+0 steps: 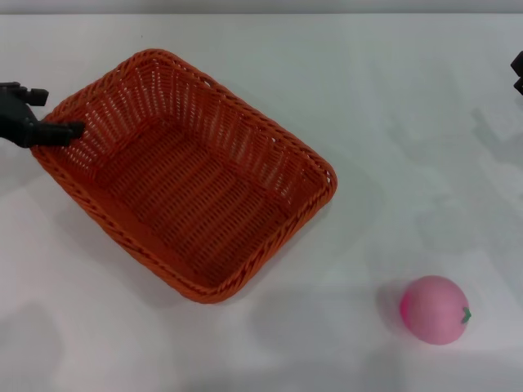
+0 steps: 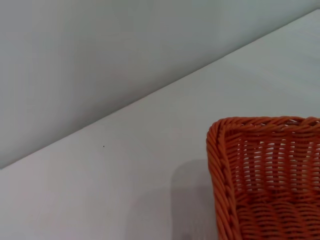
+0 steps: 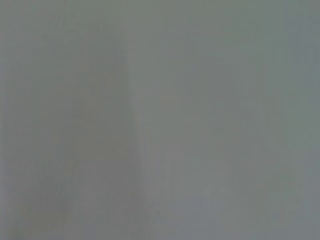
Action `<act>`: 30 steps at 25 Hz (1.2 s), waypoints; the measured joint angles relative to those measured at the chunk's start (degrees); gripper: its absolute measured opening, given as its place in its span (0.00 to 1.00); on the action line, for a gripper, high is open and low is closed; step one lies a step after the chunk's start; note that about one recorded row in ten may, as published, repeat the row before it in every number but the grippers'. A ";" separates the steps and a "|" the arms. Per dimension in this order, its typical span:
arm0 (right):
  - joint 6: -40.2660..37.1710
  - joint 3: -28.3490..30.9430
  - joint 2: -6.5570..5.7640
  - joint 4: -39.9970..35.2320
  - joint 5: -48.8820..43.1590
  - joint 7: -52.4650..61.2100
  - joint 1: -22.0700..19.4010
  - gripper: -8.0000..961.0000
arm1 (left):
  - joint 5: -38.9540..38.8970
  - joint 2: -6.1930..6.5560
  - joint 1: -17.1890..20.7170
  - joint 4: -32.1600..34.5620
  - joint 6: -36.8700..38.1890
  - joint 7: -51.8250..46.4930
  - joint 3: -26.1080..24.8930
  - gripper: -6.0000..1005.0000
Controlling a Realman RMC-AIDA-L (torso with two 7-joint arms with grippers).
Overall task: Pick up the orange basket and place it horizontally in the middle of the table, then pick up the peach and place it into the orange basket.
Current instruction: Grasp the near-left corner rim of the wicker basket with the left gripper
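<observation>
Your orange basket [image 1: 192, 175] sits left of centre on the counter [image 1: 409, 106], long axis diagonal from far left to near right. Your left end effector [image 1: 51, 122] is open at its far-left rim. The peach [image 1: 435, 309] lies near right; the right end effector [image 1: 517, 72] waits at the far-right edge, its grip state unclear.

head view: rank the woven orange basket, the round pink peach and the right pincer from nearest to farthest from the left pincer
1. Woven orange basket, touching the left pincer at its left rim.
2. Round pink peach, near right on the table.
3. Right pincer, far right edge.
</observation>
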 joint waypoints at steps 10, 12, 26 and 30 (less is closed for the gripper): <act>0.27 0.01 0.00 0.07 0.00 0.20 0.29 0.90 | -0.59 -0.72 -0.45 -0.03 -0.20 1.58 1.29 0.82; 0.26 0.01 0.00 0.08 0.00 0.21 0.36 0.90 | -0.61 -0.93 -0.45 -0.03 -0.33 1.64 1.93 0.79; 0.14 0.01 0.09 0.09 0.00 0.48 0.44 0.90 | -0.78 -1.24 -0.02 -0.12 -0.08 1.31 2.07 0.46; 0.31 0.01 0.09 0.14 0.00 0.48 0.57 0.90 | -1.17 -1.26 0.21 -0.10 0.08 1.47 1.83 0.32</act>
